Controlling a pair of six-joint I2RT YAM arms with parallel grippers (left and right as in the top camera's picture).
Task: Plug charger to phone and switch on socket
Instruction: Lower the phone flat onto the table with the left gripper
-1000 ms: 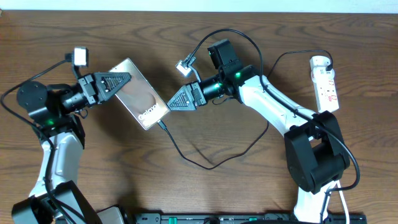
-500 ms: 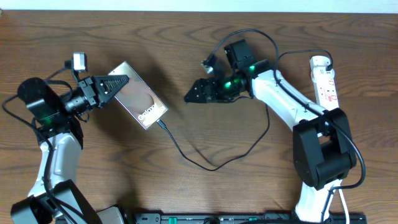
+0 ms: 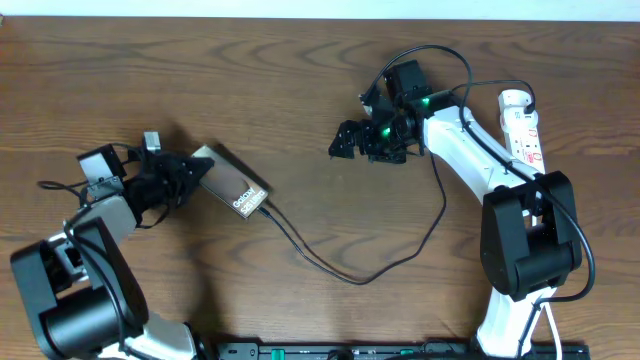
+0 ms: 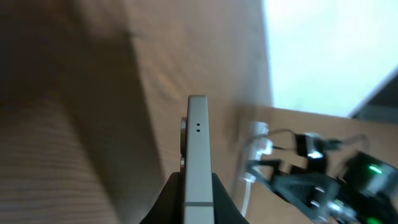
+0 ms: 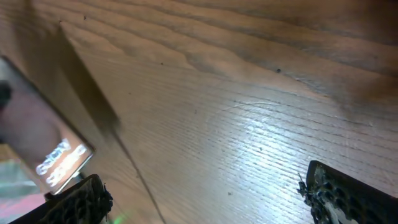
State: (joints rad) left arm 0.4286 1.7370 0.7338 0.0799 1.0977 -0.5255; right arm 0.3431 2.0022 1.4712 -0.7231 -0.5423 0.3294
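Phone (image 3: 235, 184), a flat dark-brown slab with white "Galaxy" lettering, is being pinched on edge by the left gripper (image 3: 192, 172) at 9 o'clock just above the brown wooden table (image 3: 300, 80). Thin black charger cable (image 3: 350, 278) is being seen touching its 4 o'clock end. Right gripper (image 3: 350, 143) jaws are being held spread at 1 o'clock.

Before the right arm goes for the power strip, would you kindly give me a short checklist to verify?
1. Cable joined to the phone: ok, it meets the phone's near end in the overhead view.
2. Left gripper shut on the phone: ok; the phone is tipped on edge.
3. Right gripper open and empty: ok.
4. Power strip uncovered on the table's far right: ok.
5. Strip switched on: cannot tell, too small to read.
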